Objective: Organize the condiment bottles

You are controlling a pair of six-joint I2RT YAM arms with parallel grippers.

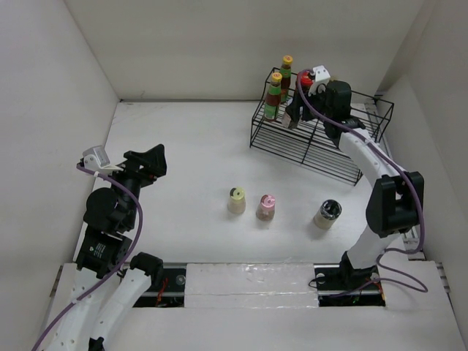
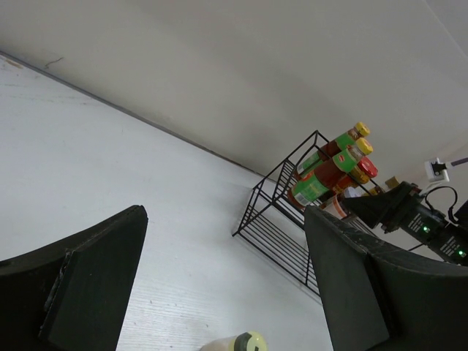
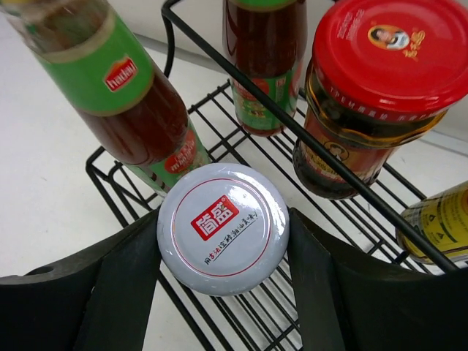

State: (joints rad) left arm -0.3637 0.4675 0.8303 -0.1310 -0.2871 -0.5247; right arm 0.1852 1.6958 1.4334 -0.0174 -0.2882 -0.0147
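The right wrist view shows the silver jar (image 3: 223,228), on the rack (image 3: 292,124) wires just in front of two yellow-capped bottles (image 1: 275,95). From above, the right gripper (image 1: 295,113) hides part of it. The same close view shows a red-lidded jar (image 3: 380,66) behind a rack bar and a yellow-labelled jar (image 3: 439,223) at the edge. On the table, well apart from the rack, stand a cream shaker (image 1: 236,200), a pink-capped shaker (image 1: 266,208) and a dark-topped shaker (image 1: 327,213). The right gripper's fingers (image 3: 124,292) press both sides of the silver lid, gripping it. The left gripper (image 2: 219,292) hangs wide apart over the left of the table, holding nothing.
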